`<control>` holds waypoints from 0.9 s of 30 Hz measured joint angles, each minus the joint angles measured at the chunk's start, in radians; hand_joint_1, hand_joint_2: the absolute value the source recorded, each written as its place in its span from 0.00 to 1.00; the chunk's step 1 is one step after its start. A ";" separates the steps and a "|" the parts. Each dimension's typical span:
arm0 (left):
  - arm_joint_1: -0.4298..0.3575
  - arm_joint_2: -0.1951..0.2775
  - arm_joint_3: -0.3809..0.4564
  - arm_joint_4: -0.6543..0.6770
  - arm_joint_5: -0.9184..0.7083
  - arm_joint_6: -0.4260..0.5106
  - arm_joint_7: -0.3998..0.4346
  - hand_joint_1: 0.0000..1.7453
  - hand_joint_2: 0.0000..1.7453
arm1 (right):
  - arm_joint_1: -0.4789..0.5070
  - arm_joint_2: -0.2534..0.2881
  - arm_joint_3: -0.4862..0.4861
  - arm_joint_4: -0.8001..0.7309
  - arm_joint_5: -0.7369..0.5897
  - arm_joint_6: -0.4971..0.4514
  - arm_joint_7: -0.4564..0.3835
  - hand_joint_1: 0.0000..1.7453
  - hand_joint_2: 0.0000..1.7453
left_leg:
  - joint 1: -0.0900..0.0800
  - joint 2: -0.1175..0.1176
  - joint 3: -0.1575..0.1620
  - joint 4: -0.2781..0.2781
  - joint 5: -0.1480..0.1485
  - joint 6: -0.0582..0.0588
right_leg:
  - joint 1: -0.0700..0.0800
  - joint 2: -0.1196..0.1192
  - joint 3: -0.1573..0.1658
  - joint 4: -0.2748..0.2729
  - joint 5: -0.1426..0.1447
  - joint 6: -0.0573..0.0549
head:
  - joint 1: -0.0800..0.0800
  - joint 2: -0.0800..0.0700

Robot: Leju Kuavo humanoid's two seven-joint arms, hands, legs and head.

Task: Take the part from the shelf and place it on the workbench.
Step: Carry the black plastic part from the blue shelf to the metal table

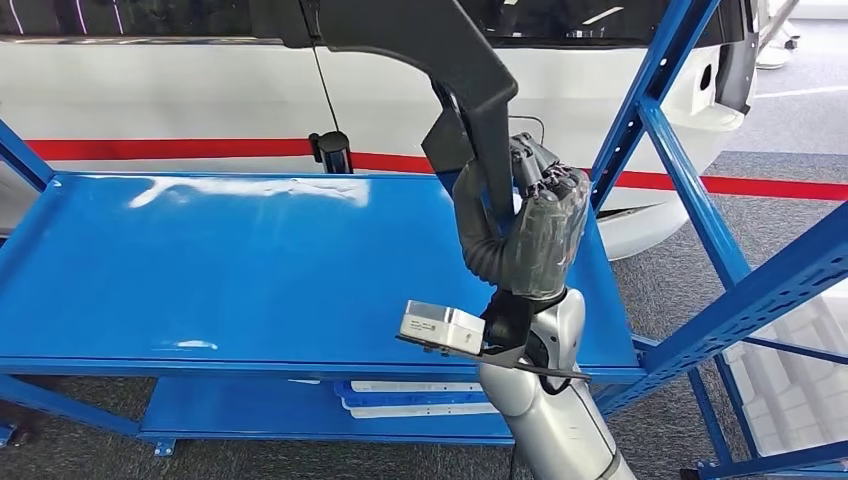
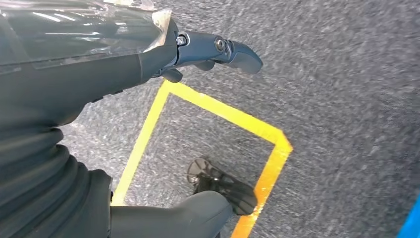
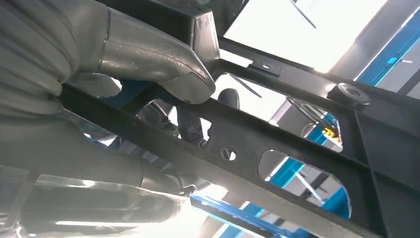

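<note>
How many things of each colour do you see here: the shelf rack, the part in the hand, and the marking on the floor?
Blue: 1, the shelf rack
Black: 1, the part, gripped by the right hand
Yellow: 1, the floor marking
Total: 3

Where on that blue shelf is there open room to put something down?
The upper shelf lies bare across its left and middle, bordered by the white vehicle behind. It is crowded at the right end, where the right hand holds the black part. White trays sit on the lower shelf.
</note>
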 joint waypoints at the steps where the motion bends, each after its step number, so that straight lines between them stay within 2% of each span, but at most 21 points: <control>1: 0.000 0.001 0.000 0.000 -0.003 0.006 0.007 0.00 1.00 | 0.001 -0.001 0.000 -0.002 -0.024 0.005 -0.006 1.00 1.00 | 0.003 -0.001 0.000 0.000 0.000 -0.011 | 0.002 0.000 0.034 -0.064 0.022 0.004 | 0.000 0.000; 2: 0.000 0.002 0.000 0.000 -0.004 0.012 0.013 0.00 1.00 | 0.002 -0.002 0.000 -0.004 -0.051 0.011 -0.011 1.00 1.00 | 0.004 -0.003 0.001 -0.002 0.000 -0.022 | 0.006 0.002 0.055 -0.104 0.035 0.002 | 0.000 0.000; 4: 0.000 0.003 -0.001 0.000 -0.004 0.018 0.019 0.00 1.00 | 0.005 -0.003 0.000 -0.008 -0.108 0.031 -0.022 1.00 1.00 | 0.004 -0.005 0.003 -0.011 0.008 -0.040 | 0.019 0.008 0.061 -0.116 0.044 -0.014 | -0.001 0.000; 6: 0.000 0.003 -0.001 0.000 -0.003 0.020 0.021 0.00 1.00 | 0.009 -0.004 0.000 -0.012 -0.167 0.055 -0.033 1.00 1.00 | 0.006 -0.004 0.001 -0.012 0.001 -0.049 | 0.016 0.008 0.057 -0.120 0.053 -0.031 | -0.004 0.000; 7: 0.000 0.005 -0.001 0.000 -0.002 0.021 0.021 0.00 1.00 | 0.011 -0.003 -0.001 -0.013 -0.195 0.067 -0.038 1.00 1.00 | 0.005 -0.004 -0.010 0.011 -0.021 -0.048 | 0.011 0.008 0.056 -0.124 0.059 -0.043 | -0.007 0.000; 8: 0.000 0.007 0.000 0.000 -0.002 0.021 0.021 0.00 1.00 | 0.013 -0.003 -0.001 -0.014 -0.220 0.078 -0.043 1.00 1.00 | 0.003 -0.005 -0.032 0.062 -0.058 -0.044 | 0.008 0.006 0.053 -0.127 0.065 -0.057 | -0.011 0.000; 9: 0.000 0.010 0.000 0.000 -0.001 0.022 0.021 0.00 1.00 | 0.015 -0.003 -0.002 -0.016 -0.241 0.087 -0.047 1.00 1.00 | 0.000 -0.007 -0.063 0.137 -0.104 -0.039 | 0.007 0.004 0.049 -0.129 0.070 -0.069 | -0.015 0.000; 10: 0.000 0.013 0.000 0.000 0.000 0.023 0.021 0.00 1.00 | 0.018 -0.003 -0.002 -0.016 -0.253 0.092 -0.049 1.00 1.00 | -0.004 -0.009 -0.094 0.216 -0.144 -0.036 | 0.012 0.003 0.044 -0.129 0.074 -0.078 | -0.017 0.000; 11: 0.001 0.015 0.000 0.000 0.001 0.023 0.020 0.00 1.00 | 0.022 -0.003 -0.002 -0.016 -0.259 0.094 -0.050 1.00 1.00 | -0.007 -0.010 -0.118 0.280 -0.171 -0.034 | 0.017 0.002 0.039 -0.128 0.078 -0.083 | -0.017 0.000; 12: 0.001 0.016 0.000 0.000 0.002 0.023 0.020 0.00 1.00 | 0.025 -0.004 -0.003 -0.016 -0.262 0.095 -0.050 1.00 1.00 | -0.008 -0.010 -0.123 0.305 -0.175 -0.032 | 0.020 0.001 0.034 -0.128 0.082 -0.083 | -0.017 0.000; 13: 0.001 0.017 0.000 0.000 0.002 0.023 0.020 0.00 1.00 | 0.028 -0.004 -0.003 -0.016 -0.264 0.096 -0.051 1.00 1.00 | -0.008 -0.010 -0.105 0.285 -0.161 -0.030 | 0.021 0.001 0.030 -0.127 0.087 -0.081 | -0.017 0.000; 16: -0.001 0.015 0.000 0.000 0.002 0.022 0.021 0.00 1.00 | 0.031 -0.004 -0.003 -0.018 -0.289 0.105 -0.057 1.00 1.00 | -0.001 -0.015 0.012 0.093 -0.091 -0.036 | 0.022 0.002 0.016 -0.116 0.098 -0.064 | -0.020 0.000; 17: -0.002 0.014 0.000 0.000 0.002 0.021 0.021 0.00 1.00 | 0.031 -0.004 -0.003 -0.020 -0.311 0.112 -0.063 1.00 1.00 | -0.001 -0.019 0.032 0.055 -0.079 -0.035 | 0.026 0.003 0.013 -0.112 0.102 -0.059 | -0.019 0.000; 18: -0.002 0.012 0.000 0.000 0.003 0.019 0.021 0.00 1.00 | 0.031 -0.004 -0.003 -0.022 -0.337 0.120 -0.070 1.00 1.00 | -0.003 -0.023 0.037 0.038 -0.072 -0.029 | 0.031 0.004 0.010 -0.113 0.109 -0.054 | -0.016 0.000; 19: -0.001 0.012 0.000 0.000 0.004 0.016 0.021 0.00 1.00 | 0.031 -0.005 -0.002 -0.024 -0.362 0.126 -0.076 1.00 1.00 | -0.008 -0.025 0.031 0.040 -0.063 -0.018 | 0.033 0.004 0.008 -0.118 0.117 -0.049 | -0.011 0.000; 21: 0.001 0.014 0.001 0.000 0.009 0.012 0.018 0.00 1.00 | 0.032 -0.008 -0.001 -0.025 -0.399 0.132 -0.090 1.00 1.00 | -0.017 -0.022 0.016 0.042 -0.048 0.005 | 0.028 0.004 -0.003 -0.125 0.123 -0.041 | -0.005 0.000; 22: 0.001 0.015 0.001 0.000 0.013 0.010 0.016 0.00 1.00 | 0.033 -0.010 -0.001 -0.025 -0.413 0.134 -0.094 1.00 1.00 | -0.021 -0.019 0.006 0.043 -0.040 0.015 | 0.025 0.003 -0.016 -0.105 0.103 -0.043 | -0.004 0.000; 23: 0.002 0.017 0.003 0.000 0.017 0.009 0.013 0.00 1.00 | 0.034 -0.012 -0.001 -0.025 -0.425 0.134 -0.099 1.00 1.00 | -0.024 -0.017 -0.006 0.043 -0.032 0.024 | 0.022 0.002 -0.036 -0.062 0.066 -0.048 | -0.002 0.000; 25: 0.003 0.019 0.007 0.000 0.025 0.009 0.007 0.00 1.00 | 0.035 -0.015 -0.001 -0.025 -0.457 0.140 -0.109 1.00 1.00 | -0.033 -0.013 -0.029 0.043 -0.015 0.034 | 0.025 0.002 -0.083 0.085 -0.033 -0.063 | 0.002 0.000; 26: 0.003 0.019 0.009 0.000 0.028 0.009 0.006 0.00 1.00 | 0.036 -0.017 -0.001 -0.025 -0.475 0.145 -0.115 1.00 1.00 | -0.039 -0.011 -0.041 0.044 -0.008 0.037 | 0.028 0.002 -0.099 0.155 -0.069 -0.067 | 0.002 0.000; 27: 0.004 0.019 0.010 0.000 0.030 0.009 0.005 0.00 1.00 | 0.038 -0.019 0.000 -0.025 -0.495 0.151 -0.120 1.00 1.00 | -0.045 -0.010 -0.050 0.044 -0.001 0.039 | 0.034 0.002 -0.099 0.198 -0.090 -0.069 | 0.002 0.000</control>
